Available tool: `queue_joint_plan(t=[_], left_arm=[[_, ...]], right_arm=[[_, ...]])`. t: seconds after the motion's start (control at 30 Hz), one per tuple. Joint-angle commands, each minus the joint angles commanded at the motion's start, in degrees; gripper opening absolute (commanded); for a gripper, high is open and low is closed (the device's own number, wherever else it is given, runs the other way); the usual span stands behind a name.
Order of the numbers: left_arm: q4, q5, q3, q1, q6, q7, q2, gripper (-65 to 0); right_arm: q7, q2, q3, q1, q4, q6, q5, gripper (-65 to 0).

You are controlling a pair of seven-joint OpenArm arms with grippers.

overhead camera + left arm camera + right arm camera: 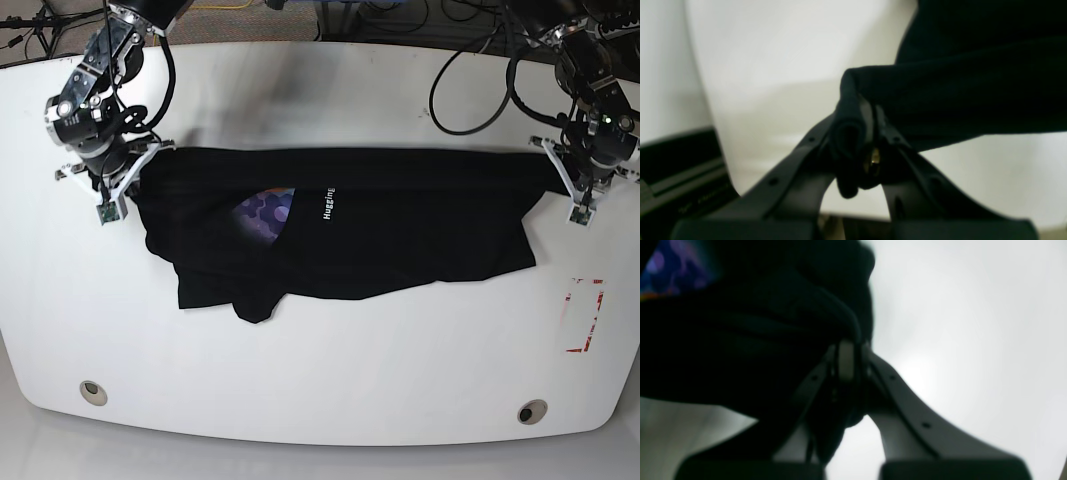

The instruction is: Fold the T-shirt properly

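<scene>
The T-shirt (400, 225) lies stretched across the middle of the white surface (320, 360), which has rounded corners, red marks (585, 315) near one edge and cables (470, 90) behind. The left tool (862, 110) and the right tool (848, 350) are each closed on a bunch of its black cloth, at opposite ends.

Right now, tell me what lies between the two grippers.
In the base view, only the T-shirt spans from the right gripper to the left gripper, both pinching it.

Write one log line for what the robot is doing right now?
step: fold underway | left gripper: shut on T-shirt | right gripper: shut on T-shirt | T-shirt: stretched between grippers
</scene>
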Motion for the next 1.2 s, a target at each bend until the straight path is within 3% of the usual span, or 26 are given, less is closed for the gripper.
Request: queue_joint_plan(t=[0.3,1.2], left_arm=[[-0.18,0.09,0.18,4.92,0.00,-0.09,0.00,-65.0],[-0.79,0.44,0.09,7.74,0.00,0.00,-2.90,-65.0]], right_arm=[[1.93,-1.23,0.00,-5.89,-0.26,0.00,-0.26,-65.0],[1.93,-0.88,0.00,-9.32,-3.25,0.00,-0.44,-65.0]])
